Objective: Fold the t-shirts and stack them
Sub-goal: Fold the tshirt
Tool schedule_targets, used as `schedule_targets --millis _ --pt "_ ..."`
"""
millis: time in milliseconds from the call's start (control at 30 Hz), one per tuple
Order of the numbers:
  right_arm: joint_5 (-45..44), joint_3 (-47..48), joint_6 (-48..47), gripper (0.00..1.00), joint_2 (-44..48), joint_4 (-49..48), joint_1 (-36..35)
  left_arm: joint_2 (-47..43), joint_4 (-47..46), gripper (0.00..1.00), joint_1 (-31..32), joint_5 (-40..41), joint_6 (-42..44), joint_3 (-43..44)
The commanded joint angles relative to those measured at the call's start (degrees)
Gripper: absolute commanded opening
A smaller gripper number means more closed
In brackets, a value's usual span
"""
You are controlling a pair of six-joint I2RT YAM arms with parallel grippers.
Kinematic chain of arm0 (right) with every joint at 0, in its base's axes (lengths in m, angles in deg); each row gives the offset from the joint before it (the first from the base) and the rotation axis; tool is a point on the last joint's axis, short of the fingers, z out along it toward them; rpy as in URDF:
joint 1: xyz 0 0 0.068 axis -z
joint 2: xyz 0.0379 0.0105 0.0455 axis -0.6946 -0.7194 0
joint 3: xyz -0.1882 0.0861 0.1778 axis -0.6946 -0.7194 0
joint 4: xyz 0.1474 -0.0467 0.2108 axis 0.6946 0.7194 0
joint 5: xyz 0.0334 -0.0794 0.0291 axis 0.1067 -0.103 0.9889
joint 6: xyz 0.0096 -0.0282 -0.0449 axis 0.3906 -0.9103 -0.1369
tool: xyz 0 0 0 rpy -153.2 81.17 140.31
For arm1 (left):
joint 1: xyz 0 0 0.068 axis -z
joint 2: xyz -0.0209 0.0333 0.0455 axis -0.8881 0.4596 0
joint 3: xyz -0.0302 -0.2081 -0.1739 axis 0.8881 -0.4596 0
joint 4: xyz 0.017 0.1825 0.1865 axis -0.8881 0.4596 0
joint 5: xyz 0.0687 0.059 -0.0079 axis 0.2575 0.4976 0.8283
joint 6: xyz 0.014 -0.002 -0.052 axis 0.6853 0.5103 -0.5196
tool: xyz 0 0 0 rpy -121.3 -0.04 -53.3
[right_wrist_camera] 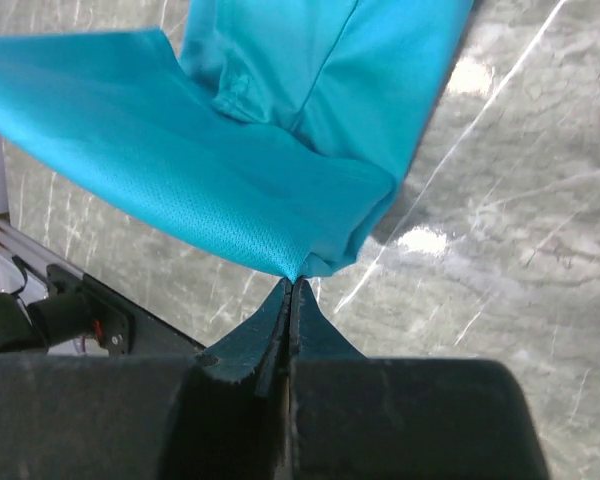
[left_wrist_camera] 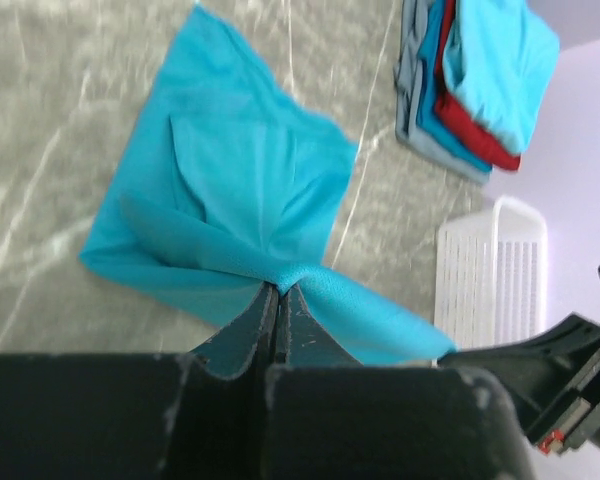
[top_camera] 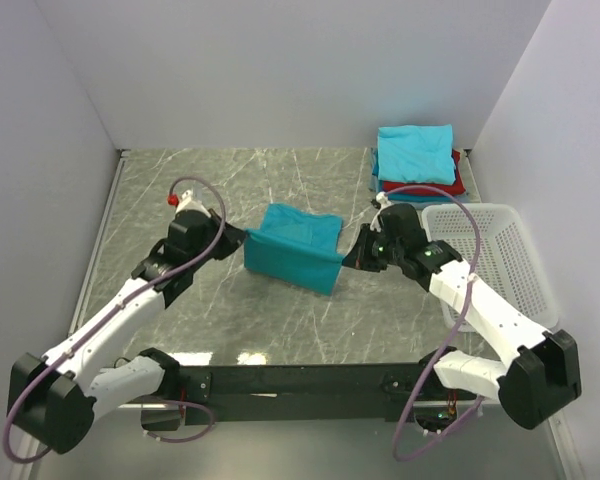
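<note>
A teal t-shirt [top_camera: 292,247] hangs half-folded between my two grippers above the middle of the marble table. My left gripper [top_camera: 242,238] is shut on its left edge, and the cloth [left_wrist_camera: 245,190] spreads away from the closed jaws [left_wrist_camera: 279,292]. My right gripper [top_camera: 348,256] is shut on its right corner, and the cloth [right_wrist_camera: 230,150] stretches away from the jaws [right_wrist_camera: 292,281]. The far part of the shirt lies on the table. A stack of folded t-shirts [top_camera: 416,162], teal on top with red and blue below, sits at the back right; it also shows in the left wrist view [left_wrist_camera: 480,75].
A white lattice basket [top_camera: 492,255] stands at the right, next to the right arm; it also shows in the left wrist view [left_wrist_camera: 490,275]. The grey walls close in the table on three sides. A black rail [top_camera: 300,380] runs along the near edge.
</note>
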Motion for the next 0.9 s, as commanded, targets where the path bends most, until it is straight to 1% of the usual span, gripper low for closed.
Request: schedule_targets --millis 0,200,400,433,567,733,867 --pt "1.87 4.69 -2.76 0.00 -2.34 -1.23 2.28 3.33 -4.87 0.00 -2.85 1.55 4.04 5.34" --pt "5.56 8.30 -3.46 0.00 -6.82 -2.47 7.11 9.84 -9.09 0.00 -8.56 -4.43 5.45 9.47" --pt "8.28 11.90 -4.34 0.00 -12.09 -2.38 9.66 18.54 -9.71 0.00 -10.50 -9.61 7.82 15.45" --pt "8.89 12.35 -4.43 0.00 -12.80 -2.29 10.02 20.98 -11.71 0.00 -10.76 -10.49 8.17 16.15" --pt "9.78 14.46 -4.87 0.00 -16.92 -2.38 11.51 26.54 -12.17 0.00 -11.90 -12.95 8.79 20.72" --pt "10.92 16.57 -4.61 0.00 -20.45 -3.17 13.18 33.56 -14.80 0.00 -12.87 -17.17 8.61 23.80" --pt "11.71 18.32 -5.31 0.00 -23.61 -2.82 14.06 39.19 -14.73 0.00 -13.14 -18.14 9.93 28.71"
